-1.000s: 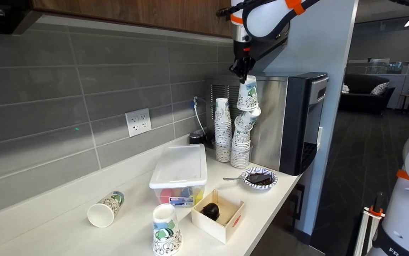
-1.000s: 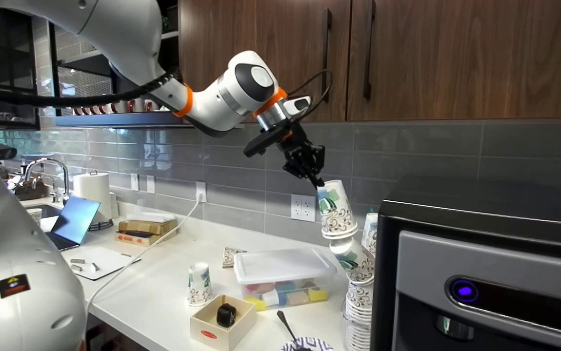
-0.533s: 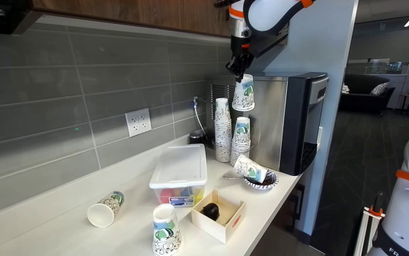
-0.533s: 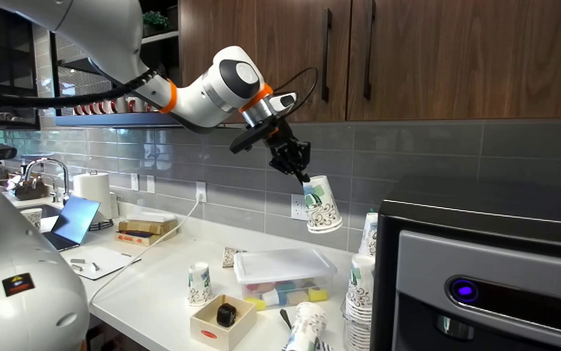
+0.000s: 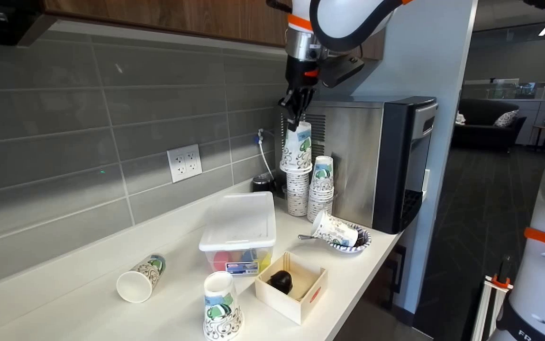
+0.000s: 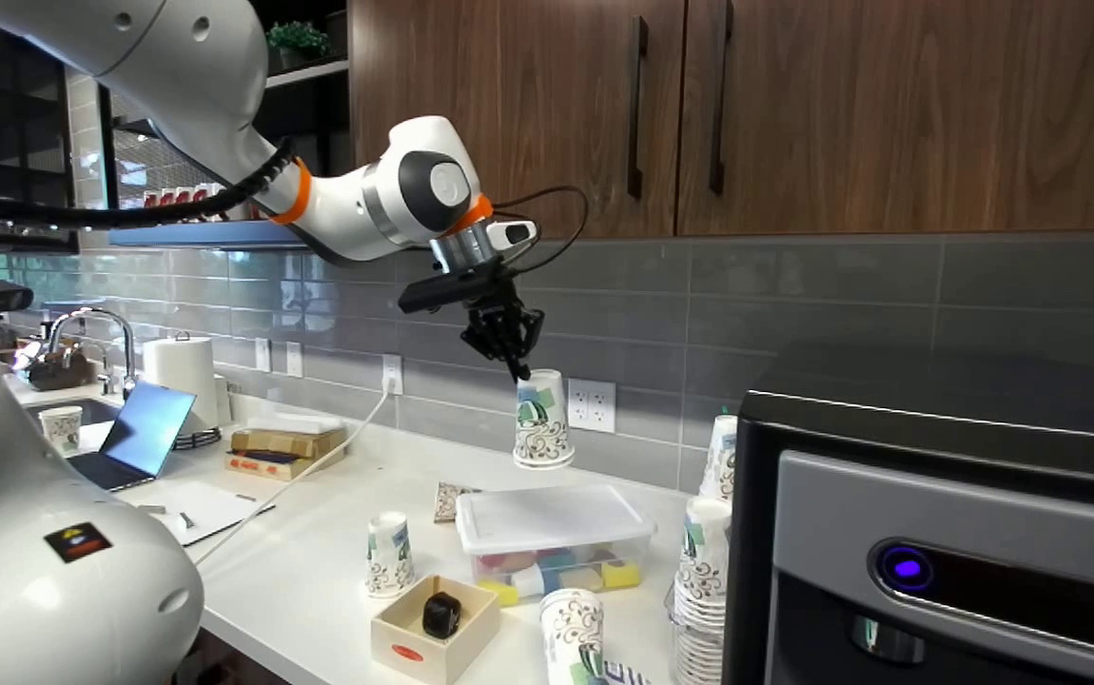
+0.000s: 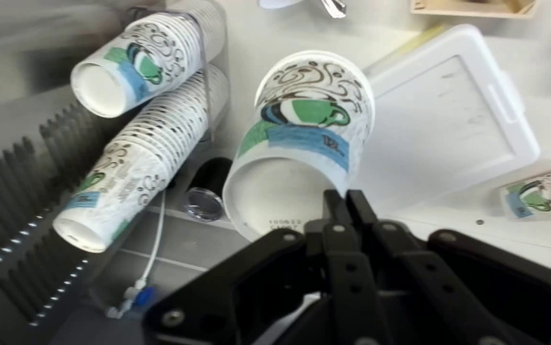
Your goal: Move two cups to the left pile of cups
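My gripper (image 5: 293, 127) is shut on the wall of two nested, upside-down white paper cups (image 5: 297, 147) with green and dark print. They hang in the air, their closed end at the fingertips, also in an exterior view (image 6: 542, 419). In the wrist view the fingers (image 7: 335, 206) pinch the cups' edge (image 7: 304, 115). The left pile, a short upside-down pile of cups (image 5: 222, 308), stands on the counter by the wooden box. It also shows in an exterior view (image 6: 389, 555). The held cups hide the top of a tall stack (image 5: 297, 194) in an exterior view.
Another tall stack (image 5: 321, 203) stands beside the ice machine (image 5: 355, 166). A cup (image 5: 334, 229) lies across the patterned bowl (image 5: 366, 239). A lidded plastic box (image 5: 241, 222), a wooden box (image 5: 277, 305) and a lone lying cup (image 5: 140, 279) are on the counter.
The held cups were over a tilted cup on the right tall stack. That cup dropped onto the bowl. My gripper has since moved away from that stack with the held cups.
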`<control>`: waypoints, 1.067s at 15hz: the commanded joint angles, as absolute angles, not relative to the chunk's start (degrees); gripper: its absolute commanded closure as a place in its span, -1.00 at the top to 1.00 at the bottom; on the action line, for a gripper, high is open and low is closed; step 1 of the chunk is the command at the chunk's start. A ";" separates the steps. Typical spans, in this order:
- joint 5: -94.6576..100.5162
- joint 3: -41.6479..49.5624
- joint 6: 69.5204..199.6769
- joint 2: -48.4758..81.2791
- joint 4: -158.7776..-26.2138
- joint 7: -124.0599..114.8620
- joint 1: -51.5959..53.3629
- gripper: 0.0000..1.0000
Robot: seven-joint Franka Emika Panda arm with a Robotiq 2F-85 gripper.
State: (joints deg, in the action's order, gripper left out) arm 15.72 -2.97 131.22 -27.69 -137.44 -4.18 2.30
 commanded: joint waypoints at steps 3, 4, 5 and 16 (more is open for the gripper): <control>8.41 -5.11 131.49 -27.75 -139.05 1.61 8.31 -0.97; 7.70 -5.76 131.36 -27.29 -139.05 2.19 9.25 -0.97; 7.07 -6.59 131.23 -26.59 -139.02 2.54 10.26 -0.97; 4.94 -13.31 131.68 -14.76 -138.02 5.51 16.78 -0.97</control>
